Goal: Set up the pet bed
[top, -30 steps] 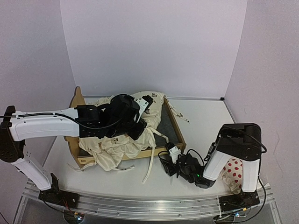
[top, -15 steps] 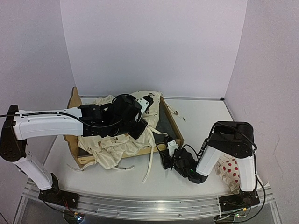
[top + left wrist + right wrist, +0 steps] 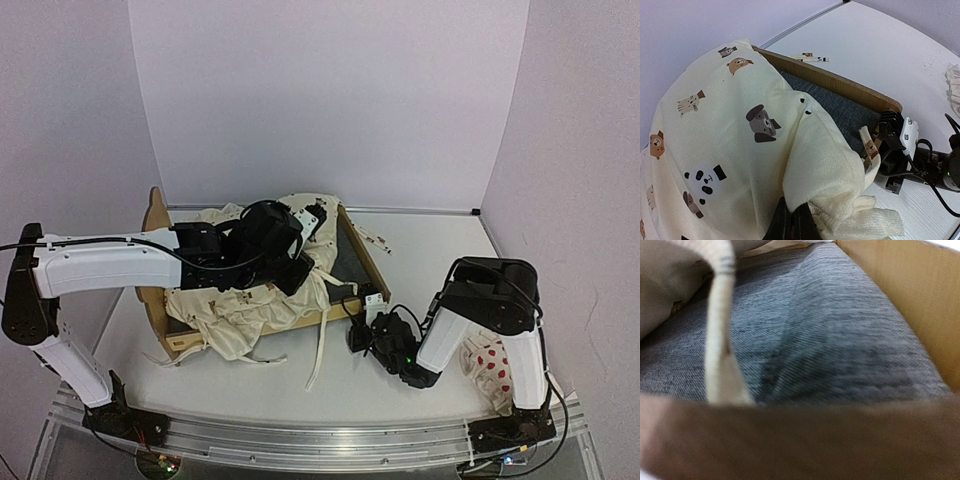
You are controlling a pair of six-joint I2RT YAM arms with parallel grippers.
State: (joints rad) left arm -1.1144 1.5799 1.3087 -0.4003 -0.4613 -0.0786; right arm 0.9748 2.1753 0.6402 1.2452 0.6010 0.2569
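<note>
The step in hand looked to be laying the animal-print cushion [image 3: 240,305] into the pet bed [image 3: 154,215], which sat on the white table [image 3: 430,250] left of centre, its long side angled away from the arms. To do it well, the frame probably had to be kept from sliding while the cloth was drawn toward the uncovered end, then lowered flat inside the rails and not over them. The cushion lay bunched over the left and middle of the frame and spilled across the near rail, so it would likely need lifting clear of that rail before being spread.

The left gripper [image 3: 792,225] was clamped on a fold of the cushion, fabric draping from its closed fingers. The right gripper [image 3: 892,150] sat at the bed's near right corner with its jaws together. Whether it pinched the plywood edge or a cloth tie [image 3: 720,340] could not be told, because its own camera showed a blurred brown band up close, with a cloth tie and the grey base behind it, but not the jaws. Loose ties (several trailed onto the table) could get trapped beneath the cushion, so they were best left outside.

The bed was light plywood with a curvy end board, a low side rail [image 3: 840,86] and a dark grey base [image 3: 830,340] bare at its right end. A red-dotted pillow [image 3: 492,362] lay apart by the right arm's base.
</note>
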